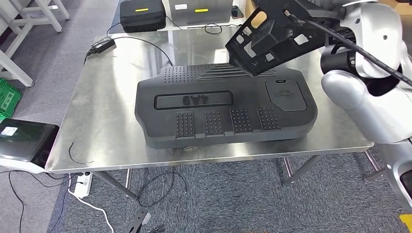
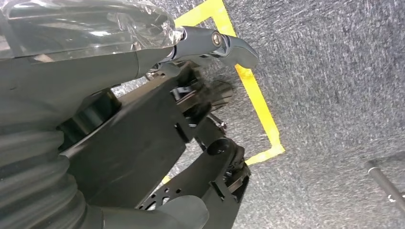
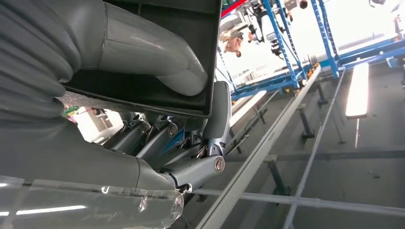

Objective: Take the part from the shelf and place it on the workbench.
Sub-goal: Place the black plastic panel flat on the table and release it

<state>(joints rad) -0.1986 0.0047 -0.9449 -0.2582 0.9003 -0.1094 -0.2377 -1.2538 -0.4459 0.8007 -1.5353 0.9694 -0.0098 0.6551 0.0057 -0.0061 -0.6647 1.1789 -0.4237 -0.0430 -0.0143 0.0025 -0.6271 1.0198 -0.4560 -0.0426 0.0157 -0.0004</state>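
Note:
A black bracket-like part (image 1: 272,41) with cut-outs hangs tilted above the far right of the steel workbench (image 1: 111,97). My right hand (image 1: 286,14) holds it from behind. In the right wrist view the thumb (image 3: 143,52) presses inside the part (image 3: 143,98) and the fingers (image 3: 210,138) wrap under its edge. A large black moulded panel (image 1: 226,107) with ribbed pads lies flat in the middle of the bench, under the held part. My left hand (image 2: 191,43) hangs over grey carpet, fingers apart and holding nothing.
A power adapter (image 1: 103,45) with its cable lies at the bench's far left, and a thin loose wire (image 1: 77,155) near the front left corner. Black cases (image 1: 142,14) stand behind the bench. A dark tablet-like device (image 1: 24,138) and a green crate (image 1: 7,97) sit to the left.

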